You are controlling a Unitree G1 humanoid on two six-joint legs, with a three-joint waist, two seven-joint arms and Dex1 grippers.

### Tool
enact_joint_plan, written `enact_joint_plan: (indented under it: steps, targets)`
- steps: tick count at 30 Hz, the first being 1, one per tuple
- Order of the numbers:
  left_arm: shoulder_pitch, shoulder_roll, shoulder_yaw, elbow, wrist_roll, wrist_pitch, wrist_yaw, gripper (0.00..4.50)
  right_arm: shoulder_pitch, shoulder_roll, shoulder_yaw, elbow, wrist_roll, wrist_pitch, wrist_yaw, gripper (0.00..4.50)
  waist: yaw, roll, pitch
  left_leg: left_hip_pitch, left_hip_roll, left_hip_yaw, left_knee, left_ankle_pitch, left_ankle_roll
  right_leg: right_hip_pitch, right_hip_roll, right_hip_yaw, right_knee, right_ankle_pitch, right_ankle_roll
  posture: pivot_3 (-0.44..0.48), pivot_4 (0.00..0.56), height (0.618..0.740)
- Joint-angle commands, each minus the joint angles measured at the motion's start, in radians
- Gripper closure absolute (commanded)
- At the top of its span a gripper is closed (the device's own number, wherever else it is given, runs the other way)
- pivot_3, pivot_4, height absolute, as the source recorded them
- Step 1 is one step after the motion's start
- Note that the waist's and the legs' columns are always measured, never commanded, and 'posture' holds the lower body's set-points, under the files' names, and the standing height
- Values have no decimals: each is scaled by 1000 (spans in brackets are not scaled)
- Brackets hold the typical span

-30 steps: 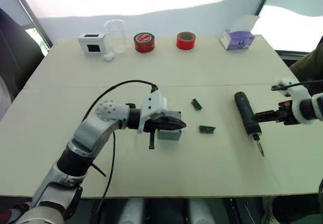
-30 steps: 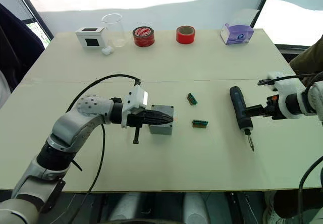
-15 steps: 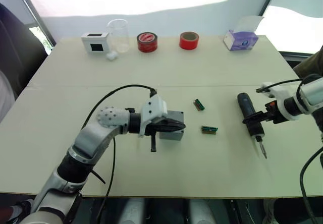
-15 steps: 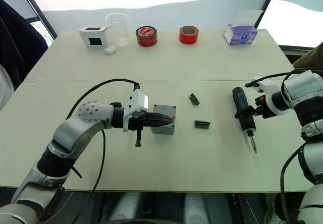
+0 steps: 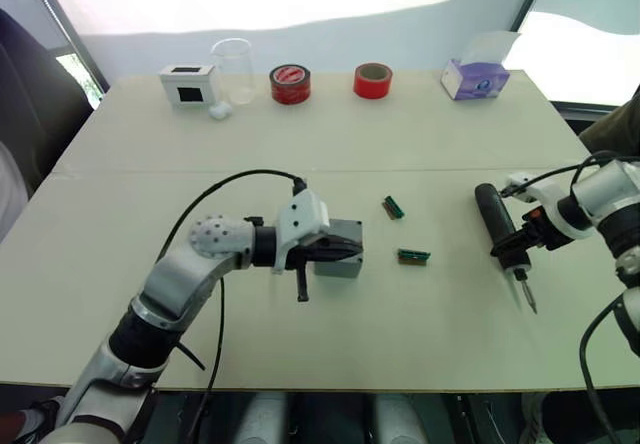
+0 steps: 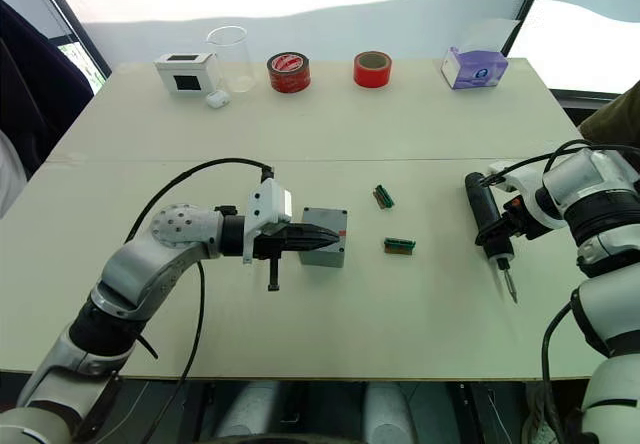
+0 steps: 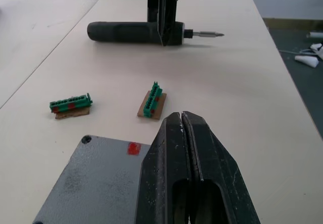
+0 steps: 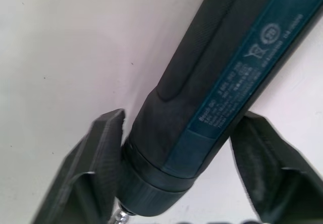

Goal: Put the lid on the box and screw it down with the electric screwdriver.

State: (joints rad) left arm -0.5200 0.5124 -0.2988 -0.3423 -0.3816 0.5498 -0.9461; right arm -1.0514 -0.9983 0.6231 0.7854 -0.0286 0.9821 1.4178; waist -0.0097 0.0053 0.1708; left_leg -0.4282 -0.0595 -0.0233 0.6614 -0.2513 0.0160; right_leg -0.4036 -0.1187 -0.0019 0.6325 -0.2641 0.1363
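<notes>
Right end effector (image 6: 503, 232), fingers spread to either side of the electric screwdriver (image 6: 484, 214) near its bit end; in the right wrist view one finger (image 8: 88, 168) touches the tool's collar while the other stands slightly off the barrel, so the tool is straddled but not clamped. The electric screwdriver (image 8: 222, 77) lies flat on the surface (image 6: 330, 124), its bit pointing toward the robot.

Left end effector (image 5: 335, 251), fingers pressed together with nothing between them, reaching over the near edge of the box (image 5: 340, 248). The lid (image 7: 96, 178) sits on top of the box, a small red mark at its right edge.

Between the box and the electric screwdriver lie two green connectors (image 6: 381, 196) (image 6: 398, 245), apart from both.

Along the far edge of the surface stand a white box with a black window (image 5: 187, 84), a clear beaker (image 5: 232, 68), two red tape rolls (image 5: 289, 83) (image 5: 372, 79) and a purple tissue box (image 5: 474, 77).
</notes>
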Motion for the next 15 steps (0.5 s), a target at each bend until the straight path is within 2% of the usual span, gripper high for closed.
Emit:
enact_joint_plan:
  steps: [1, 4, 10, 12, 14, 15]
  targets:
    - [-24, 14, 22, 3, 12, -31, -13, 4500, 26, -8, -7, -47, -26, 10, 39, 2667, 0, 0, 0, 0, 0, 0, 0, 0, 0, 0, 0, 0, 0, 0, 0, 0, 150, 740]
    - [-35, 28, 25, 30, 30, -46, -17, 4500, 19, 2, -56, -41, -24, 12, 18, 2684, 0, 0, 0, 0, 0, 0, 0, 0, 0, 0, 0, 0, 0, 0, 0, 0, 150, 740]
    - [-66, 66, 76, 97, 22, -54, -40, 4500, -140, 69, -293, 106, 4, -95, -228, 2684, -8, 5, 3, 0, 0, 1, 0, 1, -1, -2, 0, 1, 1, 1, 0, 0, 150, 740]
    - [-66, 79, 88, 109, 23, -59, -51, 4500, -148, 74, -345, 93, 20, -147, -260, 2684, -4, 6, 4, 0, 0, 2, -2, 2, -4, -4, 0, 1, 1, 1, 0, 0, 150, 740]
    - [-72, 98, 106, 127, 18, -59, -65, 4500, -125, 85, -463, 9, 81, -218, -315, 2684, -3, 6, 4, 0, 0, 1, -5, 3, -5, -4, 0, 1, 0, 1, 0, 0, 150, 740]
    - [-80, 111, 117, 140, 16, -53, -74, 4500, -107, 118, -594, -81, 167, -214, -362, 2684, -2, 6, 4, 0, 0, 1, -6, 3, -5, -5, 1, 1, 0, 1, 0, 0, 150, 740]
